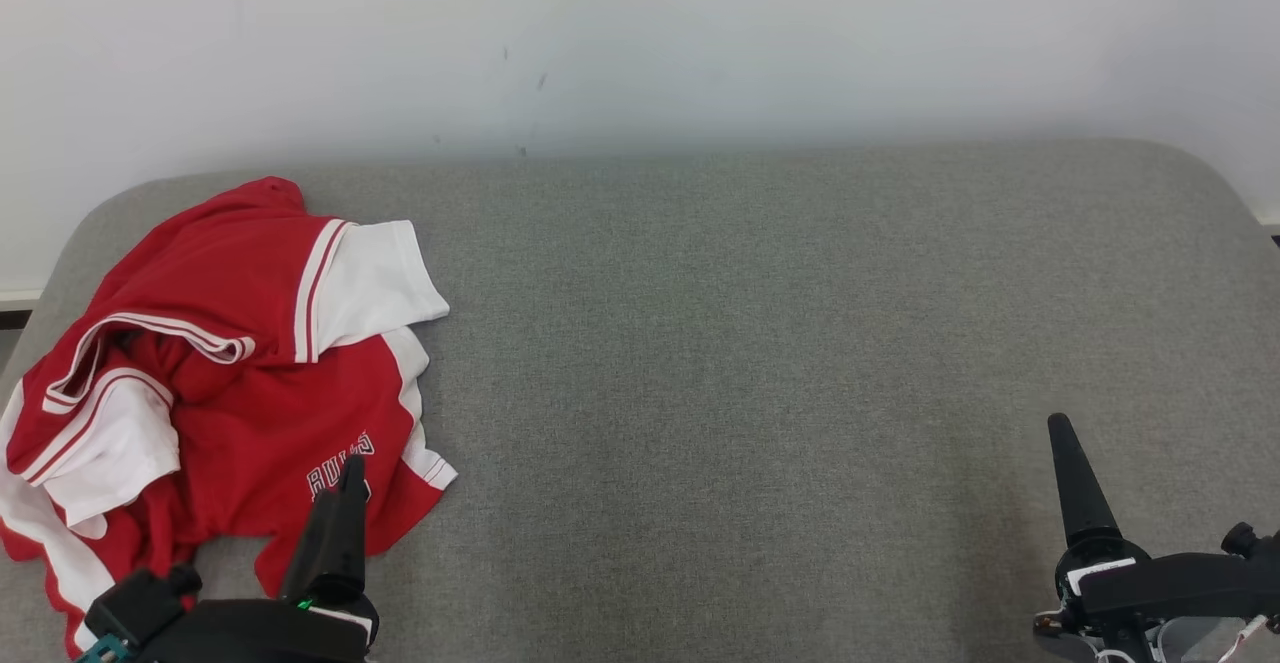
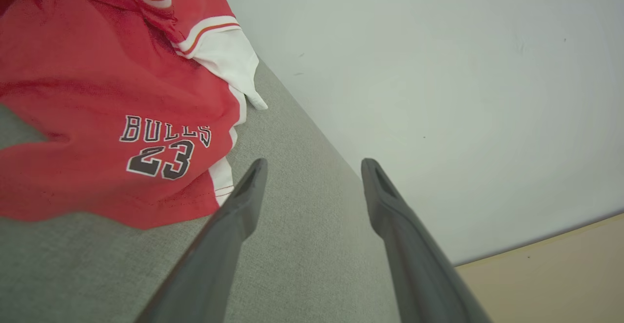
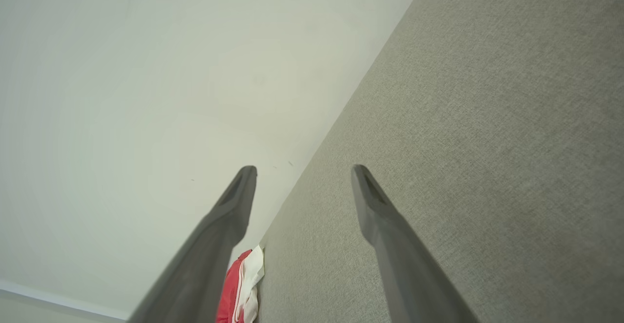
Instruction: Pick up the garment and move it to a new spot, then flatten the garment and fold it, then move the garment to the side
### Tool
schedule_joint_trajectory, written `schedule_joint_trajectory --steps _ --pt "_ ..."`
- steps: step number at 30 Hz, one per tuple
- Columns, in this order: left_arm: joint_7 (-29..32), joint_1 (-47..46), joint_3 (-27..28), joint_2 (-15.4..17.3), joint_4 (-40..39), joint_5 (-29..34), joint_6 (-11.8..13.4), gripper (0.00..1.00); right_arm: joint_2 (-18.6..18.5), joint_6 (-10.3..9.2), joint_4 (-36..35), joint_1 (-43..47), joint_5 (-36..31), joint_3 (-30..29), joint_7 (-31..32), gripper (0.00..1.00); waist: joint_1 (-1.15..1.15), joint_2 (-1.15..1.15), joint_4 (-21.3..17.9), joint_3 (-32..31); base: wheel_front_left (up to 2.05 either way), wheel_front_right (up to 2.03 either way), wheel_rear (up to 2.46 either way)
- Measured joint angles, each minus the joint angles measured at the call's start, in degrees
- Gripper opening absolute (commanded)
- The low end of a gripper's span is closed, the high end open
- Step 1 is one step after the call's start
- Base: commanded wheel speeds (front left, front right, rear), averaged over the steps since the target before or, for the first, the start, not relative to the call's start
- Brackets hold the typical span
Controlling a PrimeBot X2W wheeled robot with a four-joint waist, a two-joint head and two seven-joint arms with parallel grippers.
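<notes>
A red and white garment (image 1: 230, 373) lies crumpled at the left end of the grey padded surface (image 1: 760, 363); black "BULLS 23" lettering shows on it. In the left wrist view the garment (image 2: 97, 99) spreads across the upper left, its hem just left of my fingers. My left gripper (image 1: 352, 468) hovers over the garment's near right corner, and the left gripper (image 2: 312, 167) stands open with nothing between its fingers. My right gripper (image 1: 1060, 428) is far off at the lower right; this right gripper (image 3: 302, 172) is open and empty. A bit of the garment (image 3: 241, 286) shows beyond it.
A white wall (image 1: 640, 43) rises directly behind the grey surface. The surface's rounded corners show at far left and far right. A beige upright panel shows past the white wall's edge in the left wrist view.
</notes>
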Motion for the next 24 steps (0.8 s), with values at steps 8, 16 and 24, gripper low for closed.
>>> schedule_joint_trajectory --steps 8,16,24 --pt "-1.9 -0.3 -1.7 1.9 -1.2 11.2 3.5 1.00 -1.9 -0.43 -0.3 -1.1 -9.2 3.6 -1.8 1.00 0.00 0.00 0.0 0.2 0.00 0.00 0.00" --pt "-3.6 -0.8 -4.7 2.6 -2.3 20.2 4.7 1.00 -4.4 -2.11 -1.1 -2.4 -19.1 7.1 -3.9 1.00 0.00 0.00 0.0 0.7 0.00 0.00 0.00" --pt "-5.3 -1.2 -6.2 3.2 -3.2 26.6 5.6 1.00 -5.5 -3.16 -1.4 -3.4 -25.6 9.6 -5.6 1.00 0.00 0.00 0.2 1.0 0.00 0.00 0.00"
